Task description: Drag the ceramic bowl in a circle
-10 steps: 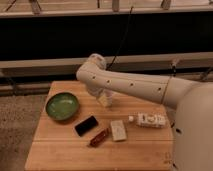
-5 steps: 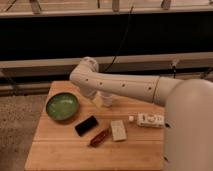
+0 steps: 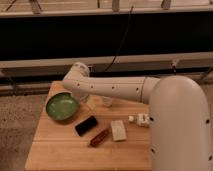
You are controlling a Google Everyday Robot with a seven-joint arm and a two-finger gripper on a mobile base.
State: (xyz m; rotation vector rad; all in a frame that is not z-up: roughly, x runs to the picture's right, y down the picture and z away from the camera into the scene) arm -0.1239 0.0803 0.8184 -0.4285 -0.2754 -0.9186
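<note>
There's the ceramic bowl (image 3: 62, 106), upright on the left side of the wooden table (image 3: 60, 150), toward the far edge. It's round, shallow and glazed green, with a darker rim. The gripper (image 3: 88, 103) hangs just beside its right rim.

Bowl (image 3: 61, 106) left on table (image 3: 60, 150), hand (image 3: 88, 102) beside (right)

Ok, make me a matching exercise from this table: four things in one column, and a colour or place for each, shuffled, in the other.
Things:
1. ceramic bowl
2. flat slab
3. slim bar
4. cup

Colour or place:
A. reddish brown
B. green
C. under the arm, just right of the bowl
D. black

Pairs: 1-B, 2-D, 3-A, 4-C.
</note>
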